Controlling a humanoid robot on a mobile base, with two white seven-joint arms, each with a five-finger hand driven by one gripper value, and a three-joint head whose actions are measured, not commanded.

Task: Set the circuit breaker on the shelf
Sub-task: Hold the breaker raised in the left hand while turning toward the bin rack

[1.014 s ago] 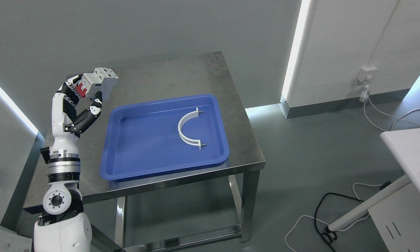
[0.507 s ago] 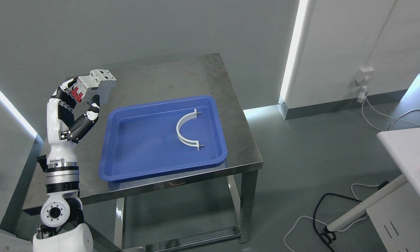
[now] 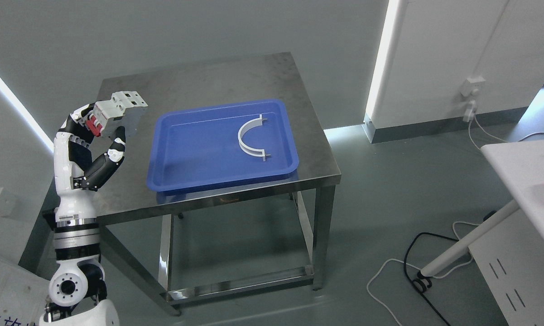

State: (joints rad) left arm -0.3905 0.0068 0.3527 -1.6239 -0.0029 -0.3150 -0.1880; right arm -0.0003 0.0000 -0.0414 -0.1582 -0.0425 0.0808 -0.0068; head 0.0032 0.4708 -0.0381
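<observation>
My left hand (image 3: 100, 129) is raised over the left edge of the steel table (image 3: 199, 83), its fingers shut on the circuit breaker (image 3: 117, 111), a grey-white block with red switches. The breaker is held in the air, clear of the tabletop. No shelf shows in this view. My right arm is out of sight.
A blue tray (image 3: 185, 167) lies on the table and holds a white curved bracket (image 3: 249, 138). A white table (image 3: 525, 176) with a slanted leg stands at the right. Cables (image 3: 416, 271) trail over the grey floor. A wall socket (image 3: 473, 86) sits on the right wall.
The whole picture has shifted: the table now sits higher and farther off, so the camera has moved back. My left hand keeps hold of the breaker.
</observation>
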